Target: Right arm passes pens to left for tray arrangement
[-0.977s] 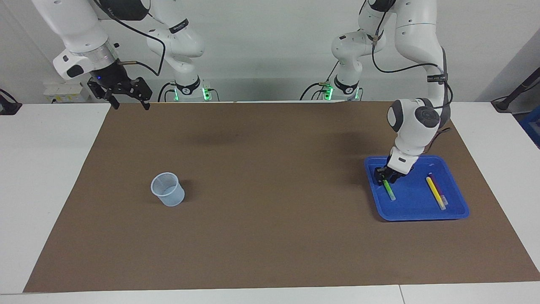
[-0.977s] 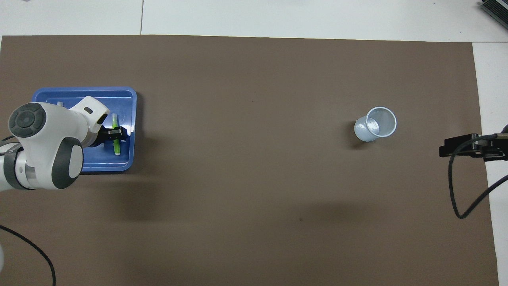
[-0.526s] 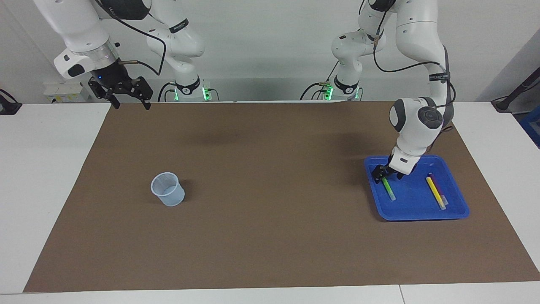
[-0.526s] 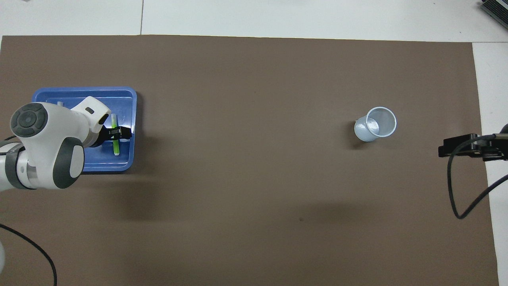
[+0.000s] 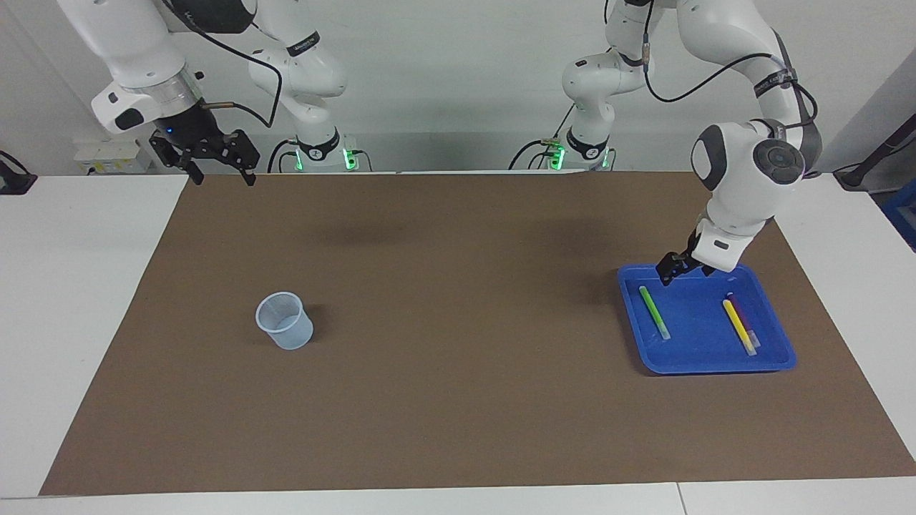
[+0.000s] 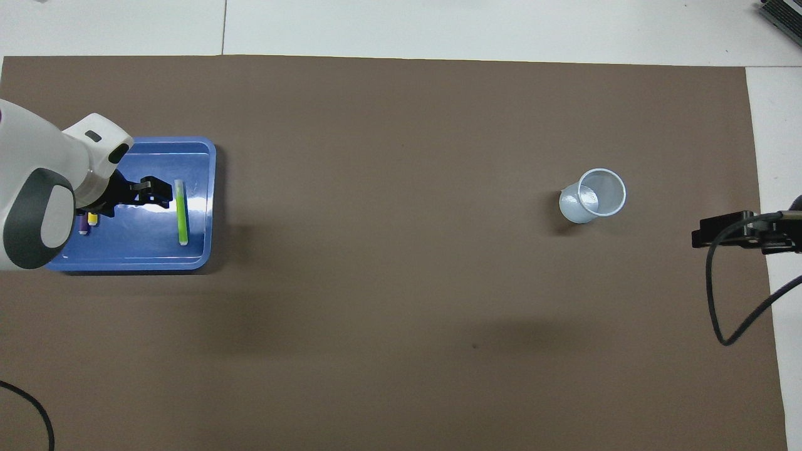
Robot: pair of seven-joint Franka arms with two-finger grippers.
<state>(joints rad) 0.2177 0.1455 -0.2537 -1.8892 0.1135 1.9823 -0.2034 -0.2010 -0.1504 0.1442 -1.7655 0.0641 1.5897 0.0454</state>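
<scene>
On your brown table mat (image 5: 458, 400), the blue tray (image 5: 780, 357) holds three pens while the left gripper (image 5: 676, 267) hovers empty above it, jaws wide open; right gripper (image 5: 207, 159) waits spread wide

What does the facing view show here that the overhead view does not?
Only the facing view shows both arm bases, the right gripper whole, and the yellow pen and purple pen at full length. The overhead view shows more of the inside of the cup. Both show the green pen lying free in the tray, with the left gripper raised over it.
</scene>
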